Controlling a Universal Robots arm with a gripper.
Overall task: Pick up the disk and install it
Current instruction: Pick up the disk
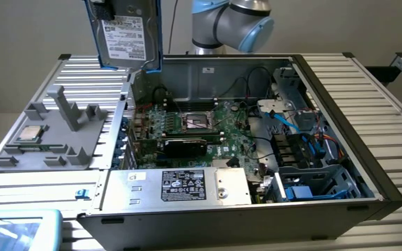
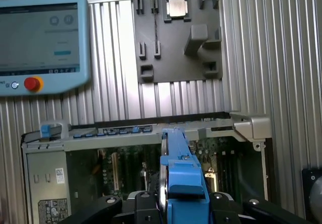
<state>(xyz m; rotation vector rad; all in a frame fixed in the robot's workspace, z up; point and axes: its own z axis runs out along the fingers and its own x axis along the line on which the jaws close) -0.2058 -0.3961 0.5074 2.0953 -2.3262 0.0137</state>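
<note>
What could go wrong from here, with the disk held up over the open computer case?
1. The pincer grips the disk upright by its blue carrier; if it slips, it may fall onto the motherboard below.
2. The disk hangs close to the case wall, so a descent could strike that edge.
3. Loose blue cables on the exterior view's right might snag the carrier.

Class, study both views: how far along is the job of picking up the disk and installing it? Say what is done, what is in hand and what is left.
Done: the disk is picked up, held on edge in the air over the edge of the open computer case. In hand: the gripper is clamped on its blue carrier. Left: the disk is not yet inside the case, so it is not installed.
</note>
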